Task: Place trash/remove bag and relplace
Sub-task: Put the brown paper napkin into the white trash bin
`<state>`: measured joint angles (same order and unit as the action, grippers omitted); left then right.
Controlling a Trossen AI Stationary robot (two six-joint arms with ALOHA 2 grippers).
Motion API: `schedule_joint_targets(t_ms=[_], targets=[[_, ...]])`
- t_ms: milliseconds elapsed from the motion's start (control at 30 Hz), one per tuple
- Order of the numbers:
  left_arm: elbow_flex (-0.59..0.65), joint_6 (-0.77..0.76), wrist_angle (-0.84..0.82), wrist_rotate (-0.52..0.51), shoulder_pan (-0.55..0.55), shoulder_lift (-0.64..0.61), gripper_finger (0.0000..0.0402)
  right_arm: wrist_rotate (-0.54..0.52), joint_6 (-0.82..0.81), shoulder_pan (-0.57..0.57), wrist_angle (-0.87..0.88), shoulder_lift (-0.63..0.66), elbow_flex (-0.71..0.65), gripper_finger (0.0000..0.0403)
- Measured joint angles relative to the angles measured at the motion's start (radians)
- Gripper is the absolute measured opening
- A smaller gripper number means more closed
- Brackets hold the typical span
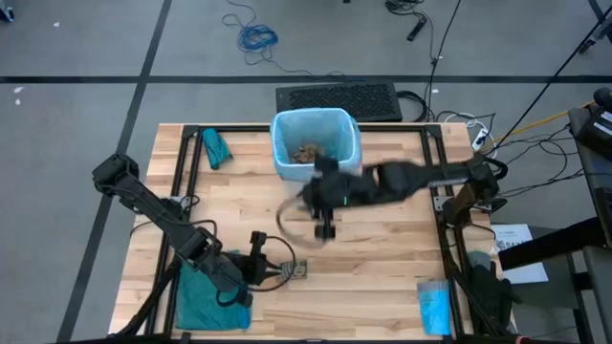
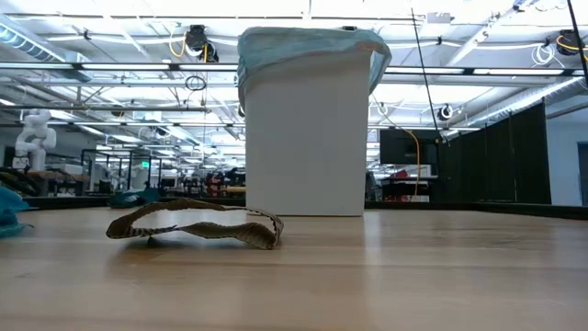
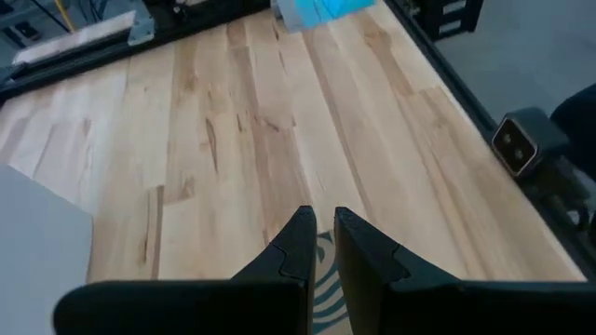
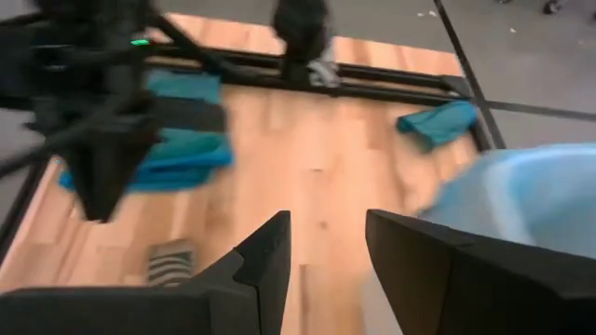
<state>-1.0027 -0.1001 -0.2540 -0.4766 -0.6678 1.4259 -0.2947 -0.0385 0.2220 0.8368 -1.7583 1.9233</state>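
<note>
High view: several bags (image 1: 316, 134), two end effectors, left (image 1: 287, 270) and right (image 1: 325, 229).

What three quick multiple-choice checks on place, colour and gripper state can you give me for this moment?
1. Where are the brown scraps?
A. inside the bin
B. on the floor
C. on the keyboard

2. What colour is the bag lining the bin?
A. black
B. pale blue
C. red

3. How do the right gripper's fingers stand?
A. shut on a bottle
B. shut tight on each other
C. apart, holding nothing

Answers:
1 A: the high view shows the scraps down in the lined bin.
2 B: the low view shows pale blue plastic folded over the rim.
3 C: the right wrist view shows bare table between the two fingers.
</note>
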Motion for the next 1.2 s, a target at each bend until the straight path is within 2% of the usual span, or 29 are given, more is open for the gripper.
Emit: schedule_joint_targets(t_ms=[167, 367, 533, 733, 833, 1000, 1200], targets=[[0.0, -0.002, 0.001, 0.017, 0.001, 0.066, 0.004, -0.071, -0.054, 0.098, -0.216, 0.051, -0.222, 0.0135], [0.0, -0.034, 0.0, 0.04, 0.003, 0.149, 0.004, -0.11, -0.158, 0.16, -0.445, 0.135, -0.471, 0.0134], [0.0, -0.079, -0.016, 0.084, 0.017, 0.195, 0.004, -0.261, -0.215, 0.228, -0.549, 0.167, -0.599, 0.0134], [0.0, -0.113, -0.02, 0.086, 0.021, 0.25, 0.004, -0.42, -0.272, 0.29, -0.64, 0.167, -0.707, 0.0134], [0.0, -0.144, -0.029, 0.083, 0.026, 0.272, 0.004, -0.408, -0.305, 0.298, -0.711, 0.166, -0.765, 0.0134], [0.0, -0.205, -0.065, 0.123, 0.031, 0.282, 0.004, -0.299, -0.384, 0.297, -0.861, 0.166, -0.886, 0.0134], [0.0, -0.269, -0.119, 0.135, 0.031, 0.282, 0.004, -0.263, -0.484, 0.297, -1.063, 0.165, -1.048, 0.0134]])
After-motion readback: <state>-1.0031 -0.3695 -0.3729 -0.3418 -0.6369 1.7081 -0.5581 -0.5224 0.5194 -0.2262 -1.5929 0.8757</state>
